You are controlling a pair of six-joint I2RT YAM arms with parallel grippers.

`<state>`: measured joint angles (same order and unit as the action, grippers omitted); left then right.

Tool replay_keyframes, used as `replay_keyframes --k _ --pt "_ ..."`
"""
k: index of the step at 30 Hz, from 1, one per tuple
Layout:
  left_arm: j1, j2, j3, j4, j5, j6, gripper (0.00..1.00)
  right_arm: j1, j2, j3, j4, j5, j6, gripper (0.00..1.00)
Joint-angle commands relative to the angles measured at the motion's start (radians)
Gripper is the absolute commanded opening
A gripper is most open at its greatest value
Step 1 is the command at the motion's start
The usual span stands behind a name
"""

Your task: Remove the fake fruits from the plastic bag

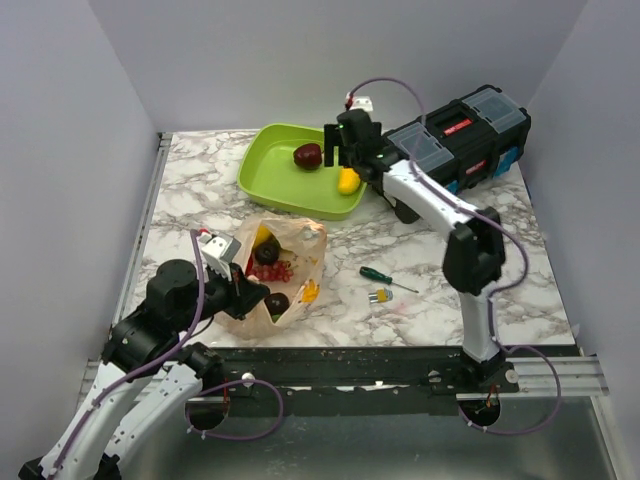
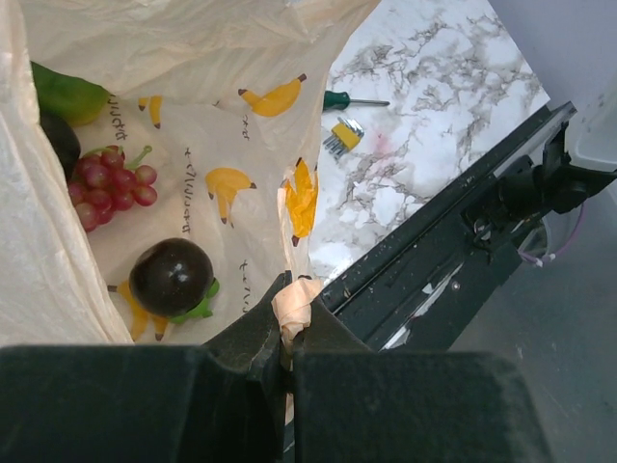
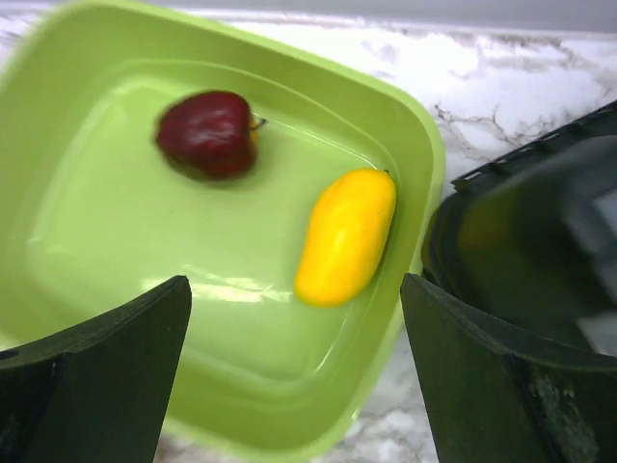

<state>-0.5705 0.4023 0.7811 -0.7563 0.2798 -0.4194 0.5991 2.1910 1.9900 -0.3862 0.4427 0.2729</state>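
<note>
Item: plastic bag (image 1: pixel 285 270), table's near edge, left; thin, limp; my left gripper (image 2: pixel 287 333) pinches its rim. Contents: grape bunch (image 2: pixel 108 183), dark fruit (image 2: pixel 172 277). I judge them light, glossy, slippery; grasp across the middle. My right gripper (image 3: pixel 294 289) hangs released over the tray (image 1: pixel 265 165).

Setting: robotics lab test cell.
- Plain grey wall panels (image 1: pixel 70 150) enclose bench on three sides.
- Marble-pattern tabletop (image 1: pixel 200 190).
- Left arm (image 1: pixel 115 415) and right arm (image 1: pixel 425 195) bolted to metal rail (image 1: pixel 350 362) at near edge.
- Exposed purple cables (image 1: pixel 262 425).
- Black tool case (image 1: pixel 470 135), green-handled screwdriver (image 1: pixel 385 277) and hex key set (image 1: pixel 381 295) on bench.
</note>
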Motion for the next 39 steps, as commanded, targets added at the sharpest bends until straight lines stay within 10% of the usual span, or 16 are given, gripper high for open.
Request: replay_keyframes --k 1,25,33,39 --pt "0.004 0.012 -0.011 0.012 0.063 0.021 0.0 -0.001 -0.264 -0.207 0.021 -0.207 0.037 0.91" --pt "0.023 -0.013 -0.013 0.023 0.084 0.028 0.0 0.154 -1.13 -0.913 0.189 -1.057 0.025 1.0" --pt "0.071 -0.008 -0.014 0.025 0.109 0.033 0.0 0.554 -1.043 -1.028 0.442 -0.788 0.032 0.97" --pt "0.07 -0.026 -0.016 0.031 0.127 0.037 0.0 0.574 -0.854 -1.005 0.605 -0.49 0.128 0.58"
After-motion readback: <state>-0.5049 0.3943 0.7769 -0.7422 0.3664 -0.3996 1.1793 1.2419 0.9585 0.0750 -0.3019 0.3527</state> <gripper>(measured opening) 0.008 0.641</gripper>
